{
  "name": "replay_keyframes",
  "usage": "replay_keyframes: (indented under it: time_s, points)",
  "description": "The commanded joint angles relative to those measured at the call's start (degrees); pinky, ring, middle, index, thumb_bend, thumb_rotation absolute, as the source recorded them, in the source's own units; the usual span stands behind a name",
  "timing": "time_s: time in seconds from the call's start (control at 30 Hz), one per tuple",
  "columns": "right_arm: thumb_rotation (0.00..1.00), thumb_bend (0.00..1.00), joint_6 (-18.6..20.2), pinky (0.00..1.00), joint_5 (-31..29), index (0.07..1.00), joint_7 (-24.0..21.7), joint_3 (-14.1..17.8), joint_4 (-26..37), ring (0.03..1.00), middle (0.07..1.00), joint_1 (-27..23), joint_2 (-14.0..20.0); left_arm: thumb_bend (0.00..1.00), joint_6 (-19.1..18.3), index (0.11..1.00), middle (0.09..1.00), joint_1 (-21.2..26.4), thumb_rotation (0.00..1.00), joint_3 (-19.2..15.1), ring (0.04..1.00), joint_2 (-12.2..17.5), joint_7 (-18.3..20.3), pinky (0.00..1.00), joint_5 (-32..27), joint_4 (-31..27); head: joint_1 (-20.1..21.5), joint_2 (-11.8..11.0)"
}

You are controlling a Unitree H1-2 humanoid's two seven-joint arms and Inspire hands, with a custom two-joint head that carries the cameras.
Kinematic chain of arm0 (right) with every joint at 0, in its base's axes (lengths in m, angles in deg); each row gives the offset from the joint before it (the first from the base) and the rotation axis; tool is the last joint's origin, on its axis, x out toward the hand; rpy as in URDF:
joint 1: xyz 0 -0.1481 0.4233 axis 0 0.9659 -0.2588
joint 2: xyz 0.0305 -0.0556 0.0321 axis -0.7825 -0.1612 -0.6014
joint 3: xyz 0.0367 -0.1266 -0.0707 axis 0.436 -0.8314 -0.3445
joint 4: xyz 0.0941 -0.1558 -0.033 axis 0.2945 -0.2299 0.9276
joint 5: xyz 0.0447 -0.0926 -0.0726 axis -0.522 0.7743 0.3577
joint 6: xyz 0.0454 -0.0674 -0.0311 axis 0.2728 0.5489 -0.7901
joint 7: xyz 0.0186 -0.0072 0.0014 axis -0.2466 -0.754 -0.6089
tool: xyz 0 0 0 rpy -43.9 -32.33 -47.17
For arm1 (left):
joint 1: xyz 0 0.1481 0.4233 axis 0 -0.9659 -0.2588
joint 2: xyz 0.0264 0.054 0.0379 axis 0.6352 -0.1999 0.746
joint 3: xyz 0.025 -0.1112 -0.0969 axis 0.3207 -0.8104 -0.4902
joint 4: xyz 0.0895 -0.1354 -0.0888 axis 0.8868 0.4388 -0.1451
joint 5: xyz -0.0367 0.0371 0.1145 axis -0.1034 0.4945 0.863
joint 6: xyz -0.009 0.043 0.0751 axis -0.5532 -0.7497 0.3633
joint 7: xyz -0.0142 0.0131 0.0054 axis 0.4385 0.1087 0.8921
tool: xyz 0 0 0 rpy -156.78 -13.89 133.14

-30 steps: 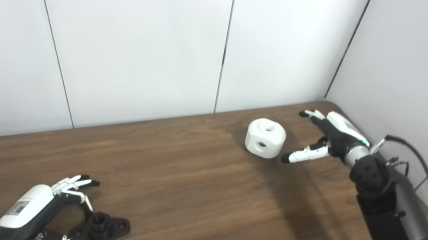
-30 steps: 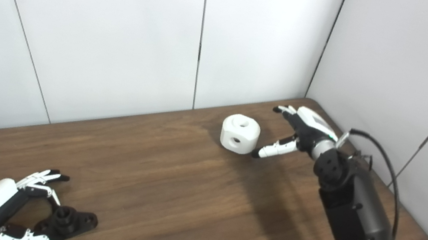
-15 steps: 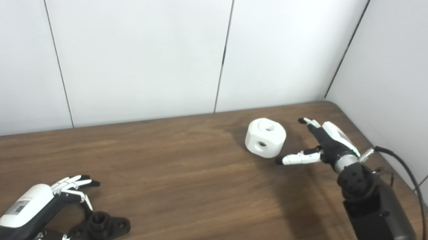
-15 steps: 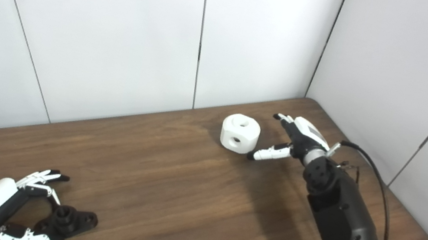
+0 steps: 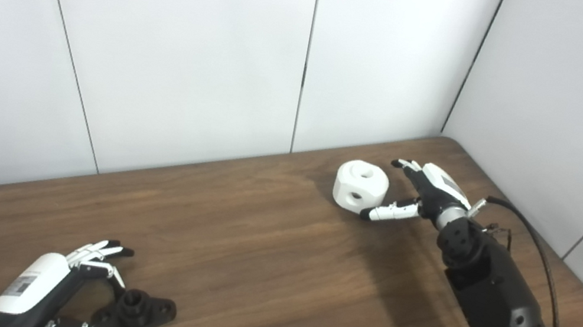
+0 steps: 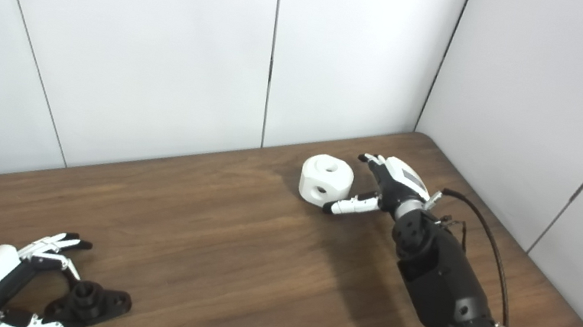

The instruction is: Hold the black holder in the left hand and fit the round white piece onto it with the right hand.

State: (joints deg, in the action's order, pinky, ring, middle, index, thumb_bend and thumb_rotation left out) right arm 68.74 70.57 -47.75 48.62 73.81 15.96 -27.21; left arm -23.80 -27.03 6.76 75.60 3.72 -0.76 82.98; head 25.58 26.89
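Early in the task: right hand [image 5: 430,194] spread apart, round white plastic piece [image 5: 361,187] just beside its fingertips on the brown wooden table [image 5: 263,254], ungrasped; left hand [image 5: 58,296] curled loosely around the black holder [image 5: 139,310], not lifted; fitting undone.

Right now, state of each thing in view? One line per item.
round white piece: on the table, not gripped, a hole on top and one on the side.
black holder: lying flat on the table, not lifted.
right hand: open, fingers spread around the white piece, not closed.
left hand: open, fingers and thumb either side of the holder, not closed.
table: wooden, carries both parts.
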Motion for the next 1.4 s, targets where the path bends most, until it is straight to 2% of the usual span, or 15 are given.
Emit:
replay_keyframes:
  time_s: [0.0,0.3,0.47,0.83,1.17,1.37]
  points:
    - [0.43,0.98,-1.55,0.73,-0.55,0.915,0.47,-0.98,0.11,0.924,0.986,-2.46,0.19,0.52,-3.85,0.485,0.865,-2.94,0.05,1.53,0.933,1.50,5.25,0.92,3.84,2.04,0.05,0.04]
    - [0.39,0.97,-2.13,0.75,-1.44,0.900,1.82,-2.68,-1.60,0.914,0.978,-3.35,-0.94,0.52,-4.68,0.486,0.867,-3.24,0.05,1.33,0.931,1.41,6.10,0.91,3.93,0.15,-0.66,0.33]
    - [0.41,0.97,-2.44,0.74,-1.00,0.896,2.01,-4.64,-3.21,0.910,0.979,-4.22,-1.09,0.52,-4.83,0.485,0.862,-3.11,0.05,1.27,0.929,1.12,6.44,0.90,3.60,-0.28,-0.71,0.38]
    - [0.39,0.96,-2.51,0.79,-0.95,0.872,1.60,-7.46,-4.22,0.927,0.979,-5.07,-1.20,0.52,-6.74,0.485,0.864,-3.68,0.04,1.09,0.926,1.30,7.67,0.89,3.92,-2.60,-1.70,1.16]
    - [0.38,0.95,-3.26,0.79,-0.20,0.841,1.32,-10.29,-6.25,0.916,0.969,-6.17,-1.34,0.52,-6.69,0.485,0.864,-3.67,0.05,0.79,0.926,1.08,7.92,0.90,3.70,-2.69,-1.85,1.45]
    - [0.38,0.94,-3.99,0.83,0.66,0.806,1.12,-12.34,-7.55,0.943,0.967,-7.12,-0.83,0.52,-7.11,0.485,0.867,-3.80,0.05,0.67,0.927,1.24,8.00,0.90,4.00,-3.00,-2.46,1.92]
